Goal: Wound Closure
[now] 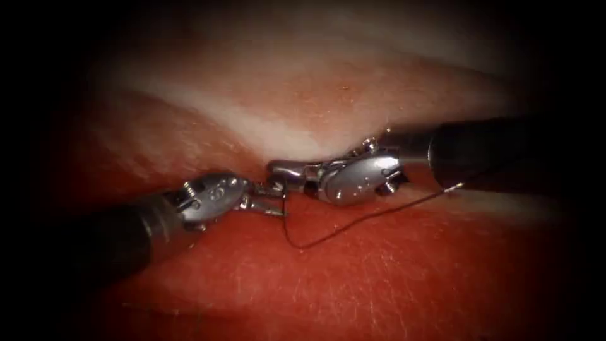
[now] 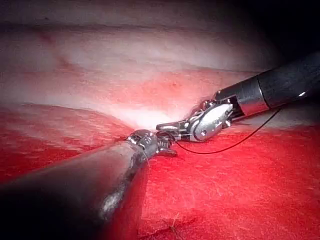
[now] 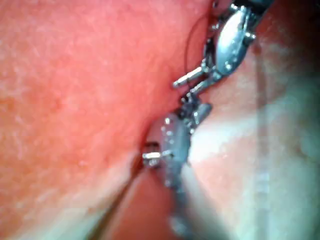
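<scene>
Left end effector (image 1: 268, 197): comes in from the left, tips at the fold of the tissue (image 1: 391, 278); jaws stand slightly apart. Thread appears to run past or between them, grip not confirmed.
Right end effector (image 1: 284, 169): comes in from the right, tips pointing left and almost meeting the left tool's; whether its jaws are parted or closed, cannot tell. What it holds, cannot tell.
Thread (image 1: 353, 224): dark strand drops from the point where the tips meet, bows over the red surface on the near side, then rises right toward the right shaft.
Needle: cannot make it out between the tips; position along its curve and whether it sits in tissue undetermined.
Cut: lies along the dark crease between pale upper tissue and red lower tissue, at the tool tips; edges hard to separate here.
Progress (judgement): no placed stitches or knots discernible along the crease; closure looks early or mid-way, most of it apparently remaining.
</scene>
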